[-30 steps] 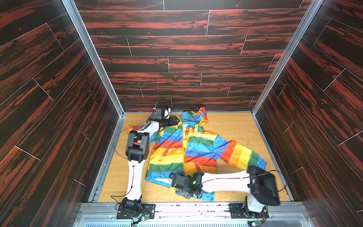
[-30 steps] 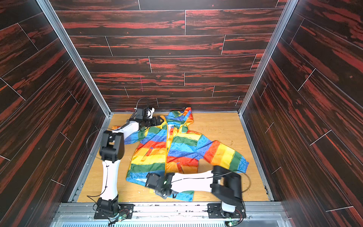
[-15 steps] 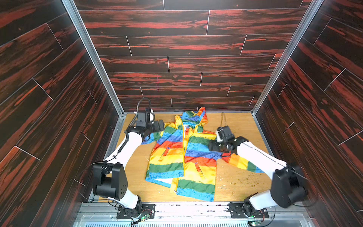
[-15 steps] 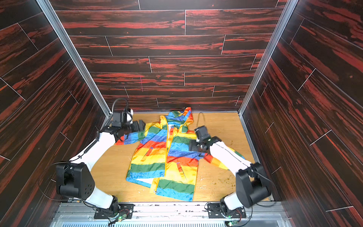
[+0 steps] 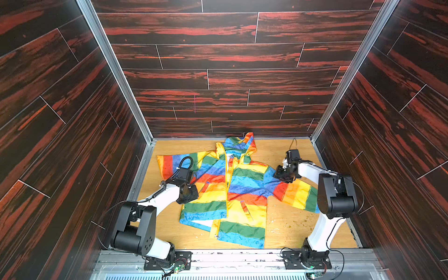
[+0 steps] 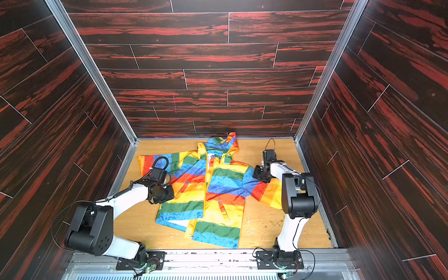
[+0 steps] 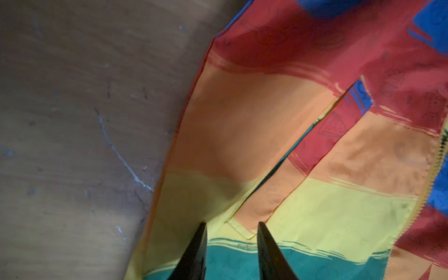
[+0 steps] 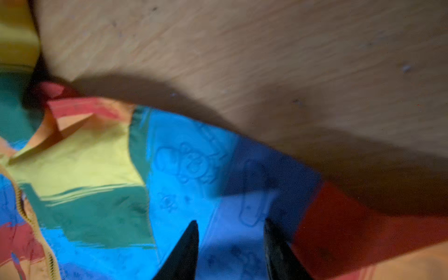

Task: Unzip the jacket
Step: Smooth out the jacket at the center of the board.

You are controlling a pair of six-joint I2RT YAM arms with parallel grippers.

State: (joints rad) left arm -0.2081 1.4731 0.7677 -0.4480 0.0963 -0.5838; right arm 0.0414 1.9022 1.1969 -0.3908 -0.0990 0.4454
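Observation:
The rainbow-striped jacket lies front up on the wooden floor, hood toward the back wall, sleeves spread. Its yellow zipper runs down the middle; near the hem the two front panels lie offset. My left gripper hovers over the jacket's left side. In the left wrist view it is open by a narrow gap over the yellow and green stripes, at the slanted pocket's lower end. My right gripper stands open over the blue stripe at the right sleeve's shoulder. Neither holds cloth.
Dark red wood-pattern walls close in the back and both sides. A metal rail with both arm bases runs along the front. Crumbs dot the floor right of the hem. Bare floor shows left of the jacket.
The left arm has drawn back from the far collar and sleeve to the jacket's left side. The right arm left the hem and swung to the right sleeve's shoulder.

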